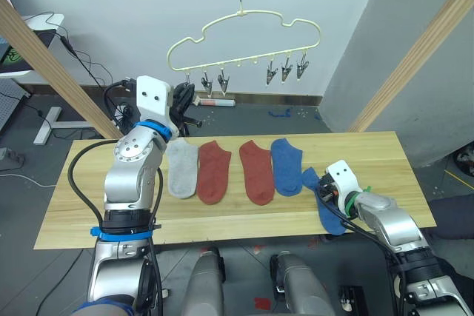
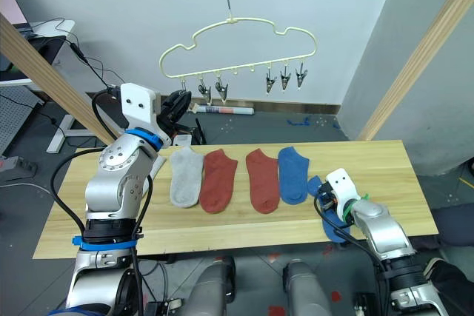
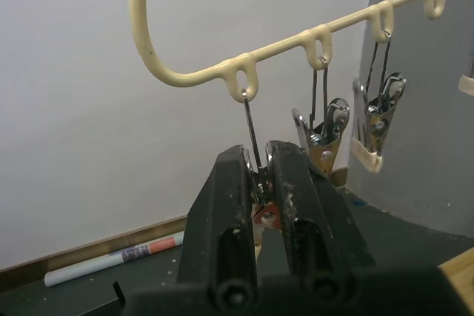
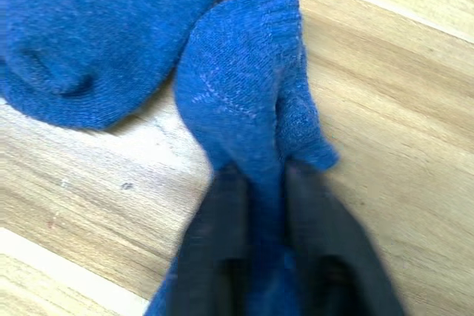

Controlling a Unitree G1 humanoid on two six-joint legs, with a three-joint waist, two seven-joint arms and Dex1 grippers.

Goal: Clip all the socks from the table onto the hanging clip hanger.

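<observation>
The pale-yellow clip hanger (image 1: 244, 14) hangs over the table's far edge with several grey clips (image 1: 286, 72) along its bar. My left gripper (image 3: 259, 186) is raised to the hanger's left end and shut on the leftmost clip (image 3: 261, 211). On the table (image 1: 222, 223) lie a light grey sock (image 1: 181, 168), two rust red socks (image 1: 213, 172) (image 1: 257, 172) and a blue sock (image 1: 286, 166) in a row. My right gripper (image 4: 263, 175) sits low at the front right, shut on a second blue sock (image 4: 237, 94) that lies partly over the front edge.
Slanted wooden poles (image 1: 52, 64) (image 1: 422, 49) of a frame rise on both sides of the table. Cables and a white tube (image 1: 215, 101) lie on the floor behind it. Bare wood shows at the table's left end (image 1: 74, 197) and right end (image 1: 385, 160).
</observation>
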